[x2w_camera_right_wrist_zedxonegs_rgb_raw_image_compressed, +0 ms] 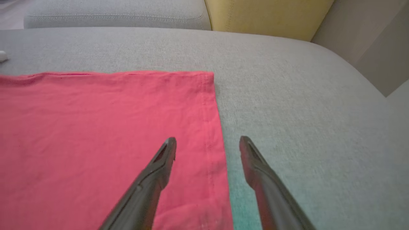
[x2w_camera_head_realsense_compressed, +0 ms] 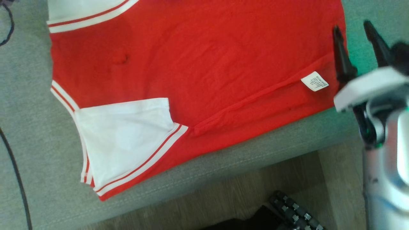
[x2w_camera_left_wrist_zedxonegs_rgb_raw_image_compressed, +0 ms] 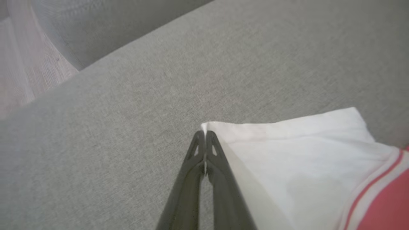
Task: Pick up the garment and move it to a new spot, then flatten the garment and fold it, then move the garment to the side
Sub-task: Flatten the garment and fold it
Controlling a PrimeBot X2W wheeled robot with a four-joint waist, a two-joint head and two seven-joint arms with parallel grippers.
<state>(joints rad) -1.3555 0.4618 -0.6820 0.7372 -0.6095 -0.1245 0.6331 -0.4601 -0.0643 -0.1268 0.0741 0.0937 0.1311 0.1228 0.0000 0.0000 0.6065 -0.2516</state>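
Firstly, in the head view the red garment lies spread flat on the grey sofa seat, with its near side close to the front edge of the seat. A white sleeve with red stripes lies at the near left corner of it, and a small white care label sits near the edge on the right side. The right gripper is at this right edge with its jaws open; one dark finger is over the red cloth and the other is over the bare seat. Below the seat a wooden floor is seen, and a dark cable runs along the left side.

Next, in the left wrist view the left gripper has its jaws closed on the corner of a white sleeve of the garment. The two fingers are pressed together, and a thin strip of white cloth shows between them. The sleeve continues to the right, up to its striped band.

Finally, in the right wrist view the jaws of the right gripper stand wide apart, and the hem of the garment runs between them. Whether the fingers touch the cloth cannot be told. Behind the seat a yellow cushion is visible.
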